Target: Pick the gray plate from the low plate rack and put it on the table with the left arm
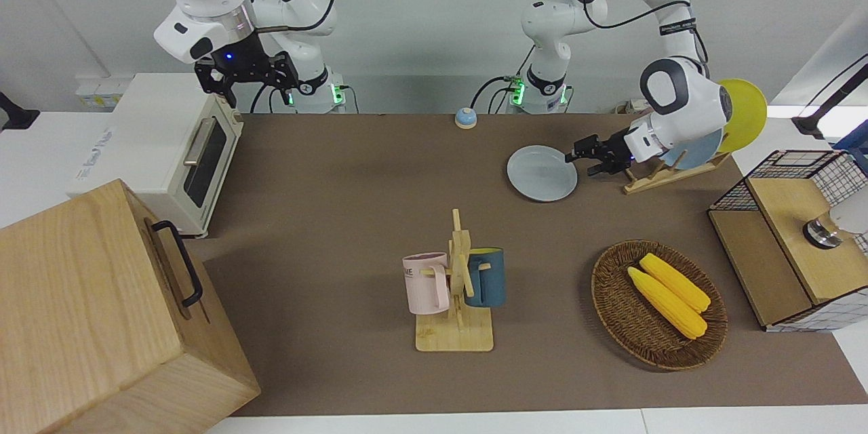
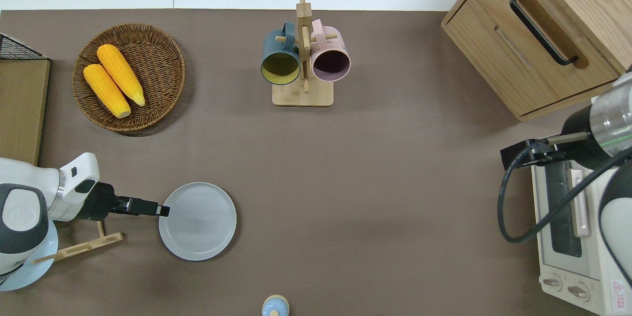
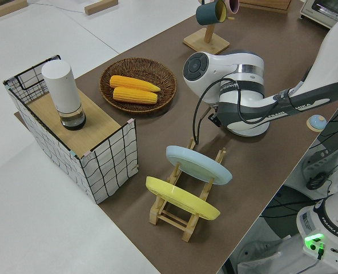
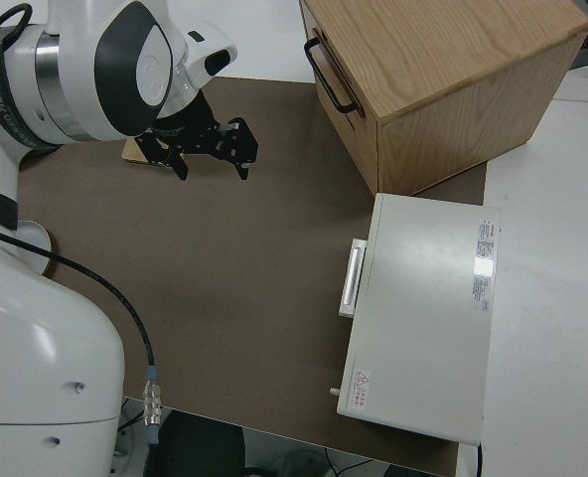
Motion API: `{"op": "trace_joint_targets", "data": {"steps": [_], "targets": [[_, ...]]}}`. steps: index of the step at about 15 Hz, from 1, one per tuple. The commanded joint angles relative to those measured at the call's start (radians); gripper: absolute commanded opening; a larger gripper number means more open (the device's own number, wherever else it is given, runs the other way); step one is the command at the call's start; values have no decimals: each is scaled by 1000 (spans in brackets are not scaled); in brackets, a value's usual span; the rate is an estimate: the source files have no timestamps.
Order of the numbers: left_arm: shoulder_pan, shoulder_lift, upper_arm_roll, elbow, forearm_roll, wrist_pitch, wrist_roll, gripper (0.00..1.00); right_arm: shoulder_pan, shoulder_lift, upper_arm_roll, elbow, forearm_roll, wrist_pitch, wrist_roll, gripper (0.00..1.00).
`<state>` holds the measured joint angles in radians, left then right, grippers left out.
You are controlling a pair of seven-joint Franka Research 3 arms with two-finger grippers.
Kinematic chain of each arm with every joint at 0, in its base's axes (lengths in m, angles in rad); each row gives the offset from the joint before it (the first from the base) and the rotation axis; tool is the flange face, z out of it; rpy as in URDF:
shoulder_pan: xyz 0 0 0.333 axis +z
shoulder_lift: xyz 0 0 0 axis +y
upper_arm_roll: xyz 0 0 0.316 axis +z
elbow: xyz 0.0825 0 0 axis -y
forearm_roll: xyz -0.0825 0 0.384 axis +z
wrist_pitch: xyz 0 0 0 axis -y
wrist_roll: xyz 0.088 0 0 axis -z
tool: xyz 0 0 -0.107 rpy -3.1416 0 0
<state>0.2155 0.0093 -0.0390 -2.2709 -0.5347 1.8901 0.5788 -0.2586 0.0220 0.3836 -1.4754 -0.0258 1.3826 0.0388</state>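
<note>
The gray plate [image 1: 541, 173] [image 2: 197, 220] lies flat on the table [image 1: 339, 183], beside the low plate rack [image 1: 651, 176] [image 2: 79, 247] toward the middle of the table. My left gripper [image 1: 576, 157] [image 2: 165, 210] is low at the plate's rim on the rack's side, open and holding nothing. The rack [image 3: 180, 217] holds a light-blue plate [image 1: 698, 149] [image 3: 197, 164] and a yellow plate [image 1: 746, 112] [image 3: 180, 197]. In the left side view the arm hides part of the gray plate. My right arm is parked, its gripper [image 4: 213, 149] open.
A mug stand [image 1: 456, 285] with two mugs stands mid-table. A wicker basket [image 1: 610, 312] with two corn cobs and a wire crate [image 1: 793, 237] lie toward the left arm's end. A small blue bell [image 1: 465, 118], a toaster oven [image 1: 169, 149] and a wooden cabinet [image 1: 88, 312] are also here.
</note>
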Motion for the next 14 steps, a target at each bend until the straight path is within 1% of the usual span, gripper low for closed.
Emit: {"op": "trace_joint_targets", "data": {"steps": [1,4,6,10,14], "targets": [[-15,-67,-33,66,145,-23,-193,981,-24,-2,21,7,-6,-11,12,983],[-15,-80,-70,164,255,-103,-315,983,-24,-2,21,7,-6,-11,12,983],[-15,-80,-78,244,332,-172,-359,985,-24,-4,20,7,-6,-11,12,983],[-18,-80,-79,379,393,-276,-436,987,-24,-2,21,7,-6,-11,12,983],[-22,-95,-104,448,443,-296,-513,989,-24,-2,21,7,-6,-11,12,983]]}}
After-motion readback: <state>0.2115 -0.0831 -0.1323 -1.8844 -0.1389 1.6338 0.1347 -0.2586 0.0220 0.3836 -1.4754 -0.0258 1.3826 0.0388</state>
